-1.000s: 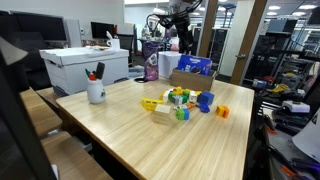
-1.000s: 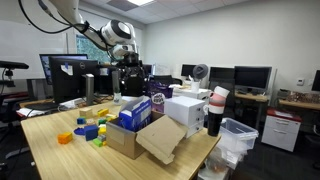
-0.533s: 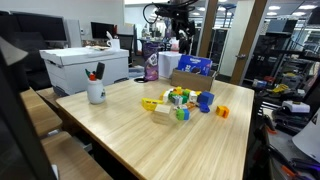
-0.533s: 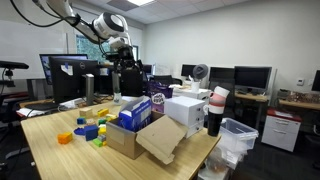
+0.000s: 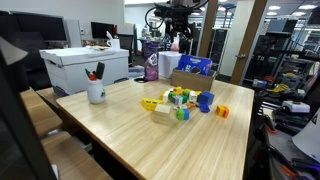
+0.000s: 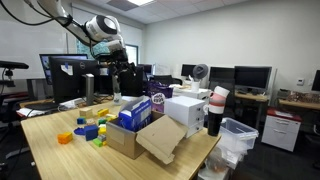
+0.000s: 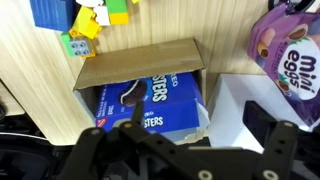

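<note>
Wrist view, read from its left edge. Plastic toy blocks (image 7: 85, 25) in blue, yellow and green lie on the pale wood-grain desk (image 7: 30, 60), beyond my tool (image 7: 185, 145). Directly ahead of the tool sits an open brown cardboard box (image 7: 140, 62). Inside it I see a glossy blue carton (image 7: 150, 100) with white lettering ending "STERS". Further along, a purple bag (image 7: 290, 50) reads "mini eggs". My tool's dark fingers (image 7: 97, 150) stand spread wide, gripping nothing, above the box.
</note>
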`<state>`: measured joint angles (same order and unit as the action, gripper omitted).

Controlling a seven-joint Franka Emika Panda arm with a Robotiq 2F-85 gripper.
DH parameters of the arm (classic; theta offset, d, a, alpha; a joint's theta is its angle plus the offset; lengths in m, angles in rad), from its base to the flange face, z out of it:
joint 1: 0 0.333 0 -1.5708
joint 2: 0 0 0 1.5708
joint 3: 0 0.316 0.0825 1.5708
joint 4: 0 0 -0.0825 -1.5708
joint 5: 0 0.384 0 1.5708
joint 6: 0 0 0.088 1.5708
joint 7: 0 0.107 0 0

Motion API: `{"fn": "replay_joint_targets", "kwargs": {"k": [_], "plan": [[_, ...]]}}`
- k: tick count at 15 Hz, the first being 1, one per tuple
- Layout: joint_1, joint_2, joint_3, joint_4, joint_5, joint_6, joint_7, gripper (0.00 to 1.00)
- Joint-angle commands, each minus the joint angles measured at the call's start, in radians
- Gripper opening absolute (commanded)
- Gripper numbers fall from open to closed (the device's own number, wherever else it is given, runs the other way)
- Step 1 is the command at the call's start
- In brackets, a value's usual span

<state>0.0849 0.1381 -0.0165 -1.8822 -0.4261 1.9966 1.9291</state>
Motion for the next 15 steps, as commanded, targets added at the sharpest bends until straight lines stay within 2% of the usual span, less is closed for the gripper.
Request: {"fn": "replay_joint_targets", "kwargs": {"k": [1,15], "plan": [[-0.012,-0.058,0.013,-0.094,-0.005,0.092,-0.163,1.00],[-0.034,-0.105,0.011,-0.198,0.056,0.351,-0.829,1.00]]}}
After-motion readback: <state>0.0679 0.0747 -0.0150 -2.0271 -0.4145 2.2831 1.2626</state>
